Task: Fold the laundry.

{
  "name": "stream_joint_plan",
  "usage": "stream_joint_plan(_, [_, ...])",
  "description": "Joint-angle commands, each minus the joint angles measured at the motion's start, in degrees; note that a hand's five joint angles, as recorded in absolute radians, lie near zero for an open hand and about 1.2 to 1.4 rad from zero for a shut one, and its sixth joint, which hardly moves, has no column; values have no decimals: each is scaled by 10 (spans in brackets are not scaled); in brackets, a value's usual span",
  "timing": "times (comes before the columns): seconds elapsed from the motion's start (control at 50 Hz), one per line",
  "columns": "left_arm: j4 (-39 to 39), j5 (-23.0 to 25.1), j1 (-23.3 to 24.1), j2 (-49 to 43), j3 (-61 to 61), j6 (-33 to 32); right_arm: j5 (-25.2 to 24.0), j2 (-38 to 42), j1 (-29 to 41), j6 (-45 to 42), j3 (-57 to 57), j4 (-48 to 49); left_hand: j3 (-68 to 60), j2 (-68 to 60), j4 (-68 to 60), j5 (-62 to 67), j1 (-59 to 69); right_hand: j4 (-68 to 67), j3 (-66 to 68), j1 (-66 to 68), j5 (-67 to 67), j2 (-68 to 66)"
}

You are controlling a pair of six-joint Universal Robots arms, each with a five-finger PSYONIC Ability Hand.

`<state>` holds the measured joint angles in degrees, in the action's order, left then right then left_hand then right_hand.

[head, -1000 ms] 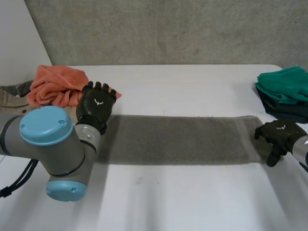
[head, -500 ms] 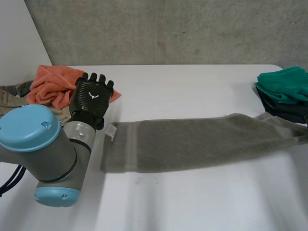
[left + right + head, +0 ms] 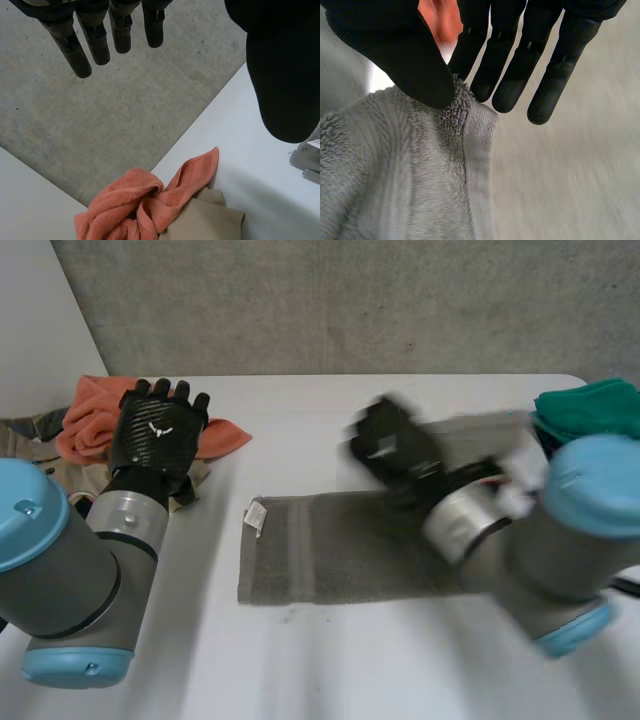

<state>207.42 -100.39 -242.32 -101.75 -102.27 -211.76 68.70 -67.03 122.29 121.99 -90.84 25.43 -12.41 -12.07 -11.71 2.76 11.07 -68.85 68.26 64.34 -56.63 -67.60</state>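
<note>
Right hand (image 3: 385, 445) has swung in from the table's right end, thumb and fingers pinching the short edge of the grey towel (image 3: 320, 550) and carrying it over the flat half. Left hand (image 3: 155, 435) has lifted clear, fingers straight, above the orange cloth (image 3: 85, 420). Half-fold under way.

Soft, even, bright light covers the white table (image 3: 330, 660) and grey wall (image 3: 350, 300).

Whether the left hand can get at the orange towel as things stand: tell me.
Probably yes. The left hand hangs open right by the orange towel, with nothing between them. The right hand, pinching the grey towel, is well clear.
</note>
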Motion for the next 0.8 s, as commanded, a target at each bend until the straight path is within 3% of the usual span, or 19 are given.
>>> stream_joint_plan(0.02, [0, 0, -6, 2, -19, 0, -16, 123, 151, 2, 71, 3, 19, 15, 12, -22, -5, -111, 117, 157, -134, -124])
stream_joint_plan(0.14, [0, 1, -7, 2, -28, 0, 9, 192, 194, 2, 102, -2, 20, 17, 13, -24, -7, -95, 101, 141, -118, -108])
stream_joint_plan(0.16, [0, 1, -7, 2, -28, 0, 18, 190, 195, 5, 102, -2, 20, 17, 13, -24, -7, 46, -40, -1, 24, 34])
stream_joint_plan(0.18, [0, 1, -7, 2, -28, 0, 40, 186, 191, 10, 100, -3, 22, 19, 15, -25, -9, 314, -308, -269, 292, 302])
stream_joint_plan(0.22, [1, 1, -6, 2, -27, 0, 72, 174, 190, 31, 90, -4, 22, 19, 15, -25, -9, 477, -472, -432, 455, 465])
stream_joint_plan(0.28, [1, 1, -4, 2, -21, -1, 102, 140, 185, 89, 74, -7, 20, 17, 13, -24, -7, 589, -583, -543, 566, 576])
stream_joint_plan(0.38, [2, 1, 2, 2, -12, -1, 131, 25, 83, 244, 17, -70, 22, 19, 15, -25, -9, 589, -583, -543, 566, 576])
stream_joint_plan(0.44, [3, 1, 5, 2, -7, -1, 133, 10, 39, 290, -2, -134, 20, 17, 13, -24, -7, 589, -583, -543, 566, 576])
stream_joint_plan(0.56, [5, 0, 17, -2, -4, -1, 139, 10, -29, 294, -52, -175, 20, 17, 13, -24, -7, 586, -580, -541, 564, 574])
stream_joint_plan(0.64, [5, -1, 27, -6, -3, -1, 157, 19, -76, 256, -75, -159, 20, 17, 13, -24, -7, 265, -260, -220, 243, 253])
stream_joint_plan(0.68, [5, -1, 32, -6, -4, 0, 173, 30, -88, 215, -78, -157, 20, 17, 13, -24, -7, -43, 49, 89, -66, -56])
stream_joint_plan(0.7, [5, -2, 32, -6, -5, 0, 186, 30, -90, 187, -78, -151, 20, 17, 13, -24, -7, -111, 117, 156, -133, -123])
stream_joint_plan(0.8, [4, -2, 33, 2, -9, 0, 217, 23, -83, 149, -72, -71, 20, 17, 13, -24, -7, -111, 117, 157, -134, -124])
